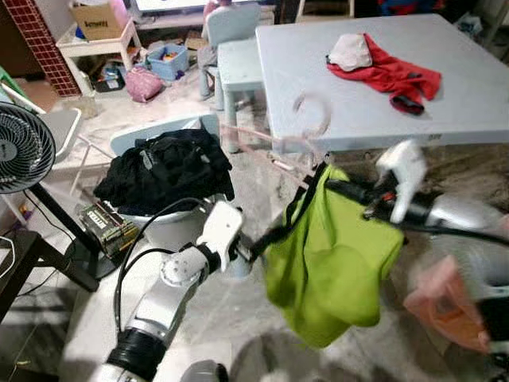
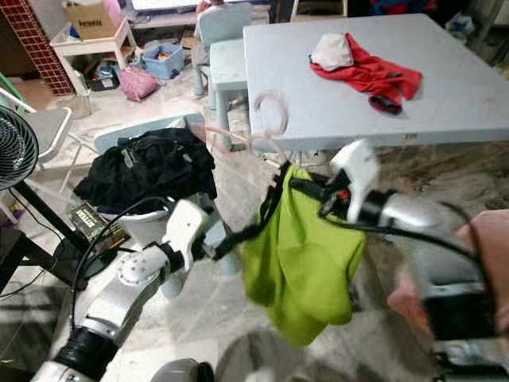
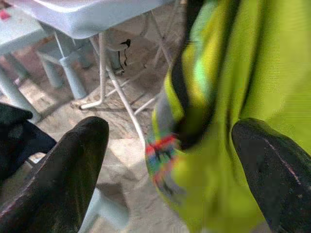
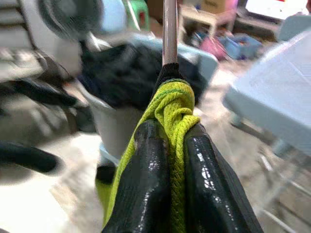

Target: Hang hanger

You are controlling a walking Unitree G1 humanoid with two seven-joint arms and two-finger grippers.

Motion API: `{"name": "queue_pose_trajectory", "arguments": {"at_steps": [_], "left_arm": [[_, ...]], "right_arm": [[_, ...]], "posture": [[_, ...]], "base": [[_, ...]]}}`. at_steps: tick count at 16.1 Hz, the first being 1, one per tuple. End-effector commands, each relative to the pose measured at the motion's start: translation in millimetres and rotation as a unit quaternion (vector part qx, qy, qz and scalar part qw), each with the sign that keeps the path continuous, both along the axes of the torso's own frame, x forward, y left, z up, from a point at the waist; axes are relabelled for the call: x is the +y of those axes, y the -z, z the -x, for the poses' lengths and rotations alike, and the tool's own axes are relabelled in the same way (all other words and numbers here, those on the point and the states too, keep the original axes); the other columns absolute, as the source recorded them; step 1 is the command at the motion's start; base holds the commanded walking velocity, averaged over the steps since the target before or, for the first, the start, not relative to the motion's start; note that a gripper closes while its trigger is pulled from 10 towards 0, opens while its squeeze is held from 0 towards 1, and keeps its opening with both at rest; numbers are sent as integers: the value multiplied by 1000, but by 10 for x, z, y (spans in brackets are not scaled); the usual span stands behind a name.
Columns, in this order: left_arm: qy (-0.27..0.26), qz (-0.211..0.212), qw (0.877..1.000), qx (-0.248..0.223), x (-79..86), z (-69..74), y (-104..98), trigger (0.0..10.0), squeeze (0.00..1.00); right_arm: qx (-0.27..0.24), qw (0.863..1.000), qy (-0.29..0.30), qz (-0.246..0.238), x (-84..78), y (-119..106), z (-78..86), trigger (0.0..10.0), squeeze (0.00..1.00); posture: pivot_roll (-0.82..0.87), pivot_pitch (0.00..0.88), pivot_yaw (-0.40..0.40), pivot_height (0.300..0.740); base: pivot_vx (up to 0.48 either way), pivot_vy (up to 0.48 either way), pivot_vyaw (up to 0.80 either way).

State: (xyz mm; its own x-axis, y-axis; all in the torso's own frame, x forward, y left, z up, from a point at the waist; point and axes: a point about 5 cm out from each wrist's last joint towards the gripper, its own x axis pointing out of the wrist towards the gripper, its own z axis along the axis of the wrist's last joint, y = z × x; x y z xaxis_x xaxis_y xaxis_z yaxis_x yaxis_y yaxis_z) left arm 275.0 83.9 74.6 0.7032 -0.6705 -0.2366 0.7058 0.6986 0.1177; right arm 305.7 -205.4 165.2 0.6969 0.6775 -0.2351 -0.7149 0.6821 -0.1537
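A lime green garment with black trim hangs from a pale pink see-through hanger, held up in front of the grey table. My right gripper comes in from the right and is shut on the bunched green cloth at the hanger's shoulder; in the right wrist view its fingers pinch the fabric just under the hanger's rod. My left gripper is open at the garment's left edge, and in the left wrist view its fingers stand wide apart around the trimmed hem.
A red cloth and a white cap lie on the table. Black clothes are piled in a whitish tub on a light blue chair at left. A fan stands at far left, and a blurred pink thing shows at lower right.
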Motion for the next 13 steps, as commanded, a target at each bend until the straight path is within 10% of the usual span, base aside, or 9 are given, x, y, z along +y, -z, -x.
{"name": "queue_pose_trajectory", "arguments": {"at_steps": [1, 6, 13], "left_arm": [[46, -36, 998, -31, -16, 60, -9, 10000, 1000], [83, -80, 991, -74, 79, 143, -31, 10000, 1000], [75, -131, 984, -96, 504, 84, -53, 10000, 1000]], "right_arm": [[-43, 998, 19, 41, -14, -14, -111, 10000, 0], [-89, 980, 80, 160, -173, 240, -197, 10000, 0], [-12, 964, -167, 206, -276, 563, 384, 10000, 0]], "posture": [[-49, 0, 51, 740], [-19, 4, 32, 740], [-27, 3, 37, 740]], "base": [[0, 0, 0], [0, 0, 0], [0, 0, 0]]}}
